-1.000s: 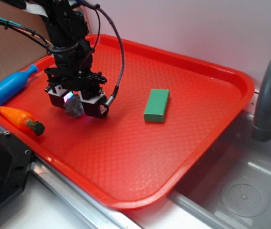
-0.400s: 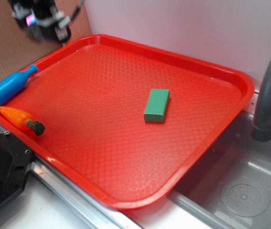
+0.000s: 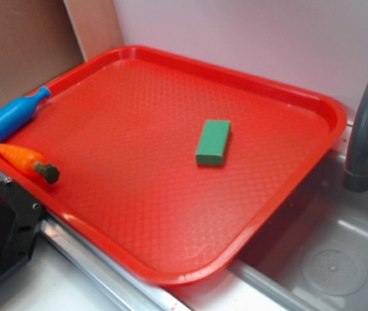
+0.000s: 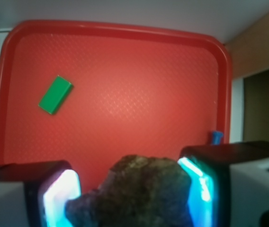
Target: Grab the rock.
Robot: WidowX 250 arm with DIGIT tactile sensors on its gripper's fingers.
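- Wrist view only: gripper [image 4: 133, 191] jaws pinch a rough, lumpy rock [image 4: 134, 191] above the tray [image 4: 125, 33].
- Exterior view: textured red tray holds a smooth green block [image 3: 213, 142] mid-tray.

No readable text, labels, brands or numbers in either view
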